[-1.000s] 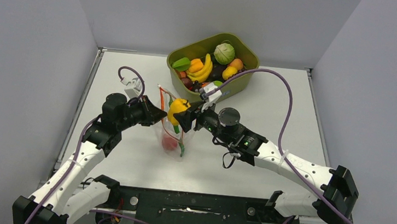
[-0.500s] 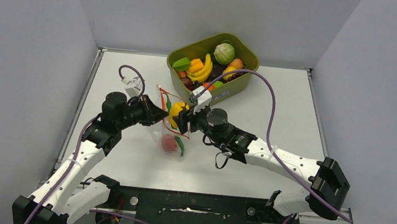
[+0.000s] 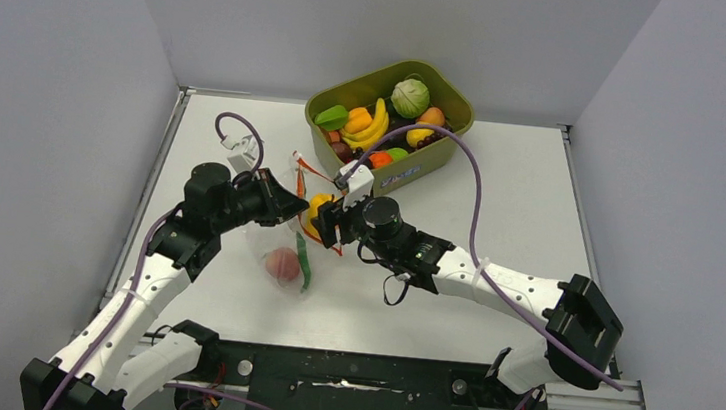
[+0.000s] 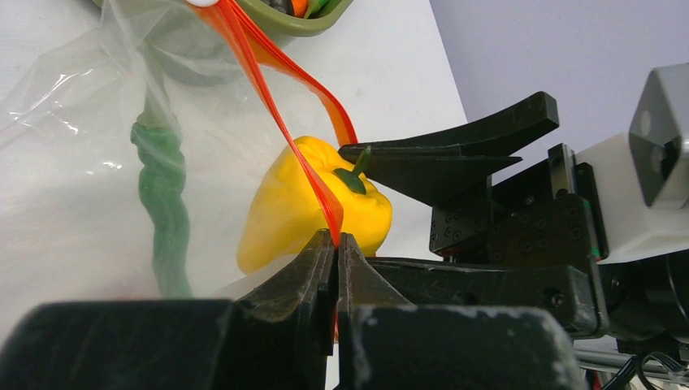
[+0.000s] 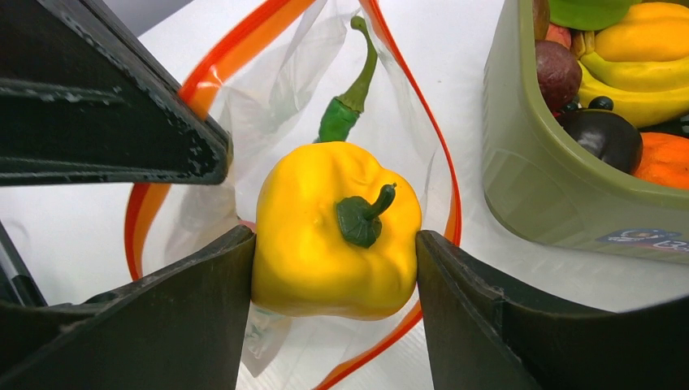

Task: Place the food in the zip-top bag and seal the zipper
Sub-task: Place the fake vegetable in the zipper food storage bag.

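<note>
The two arms are built of white moulded plastic links (image 3: 145, 290) joined by black cylindrical joint housings (image 3: 208, 190). A thin purple cable (image 3: 472, 195) runs along each arm to a small white boxy wrist camera (image 3: 356, 179). The right gripper (image 4: 357, 207) has matte black wedge-shaped fingers (image 5: 487, 325) and a black body dotted with small screw holes.

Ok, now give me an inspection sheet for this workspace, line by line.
Surface: white table, no spills seen.
Job's things: zip-top bag open, green pod and pink-red fruit inside; yellow pepper at its mouth; zipper unsealed.
Clutter: olive tub of toy food, behind the bag.
Grippers: left gripper shut on the zipper; right gripper shut on the yellow pepper.
Cables: purple cables loop off both wrists.
Surroundings: grey walls on three sides.
</note>
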Robot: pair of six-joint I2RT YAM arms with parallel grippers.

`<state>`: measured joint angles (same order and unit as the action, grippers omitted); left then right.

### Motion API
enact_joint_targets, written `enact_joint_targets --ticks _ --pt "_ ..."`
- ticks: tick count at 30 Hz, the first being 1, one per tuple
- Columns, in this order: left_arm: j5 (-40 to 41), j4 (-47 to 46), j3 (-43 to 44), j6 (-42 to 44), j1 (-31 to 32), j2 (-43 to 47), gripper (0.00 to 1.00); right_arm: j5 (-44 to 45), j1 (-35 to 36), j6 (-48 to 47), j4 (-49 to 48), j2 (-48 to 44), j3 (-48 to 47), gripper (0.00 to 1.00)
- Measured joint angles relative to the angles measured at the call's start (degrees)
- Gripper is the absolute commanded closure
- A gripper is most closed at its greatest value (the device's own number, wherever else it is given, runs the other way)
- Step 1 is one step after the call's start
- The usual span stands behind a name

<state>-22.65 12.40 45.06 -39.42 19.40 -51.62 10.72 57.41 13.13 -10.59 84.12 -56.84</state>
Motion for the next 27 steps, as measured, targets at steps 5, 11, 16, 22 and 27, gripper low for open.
enact_joint_targets --ticks 5,11,16,22,27 --pt "0.00 0.74 -0.02 0.02 0.00 0.00 1.00 -0.44 0.00 0.15 0.15 -0.50 -0.37 0.26" --pt "-0.11 0.68 -0.61 -0.20 0.00 0.00 1.00 -0.37 0.00 -0.48 4.15 -2.89 -0.61 0.24" --pt "-0.15 0.79 -0.79 -0.20 0.00 0.00 1.00 0.20 0.00 -0.52 7.76 -4.00 -2.71 0.34" --pt "-0.20 0.90 -0.79 -0.20 0.00 0.00 1.00 0.02 -0.76 0.98 8.96 -5.22 -2.51 0.56" --pt "-0.72 0.87 -0.79 -0.20 0.00 -0.09 1.00 -0.81 -3.39 3.93 9.07 -5.33 -2.23 0.58"
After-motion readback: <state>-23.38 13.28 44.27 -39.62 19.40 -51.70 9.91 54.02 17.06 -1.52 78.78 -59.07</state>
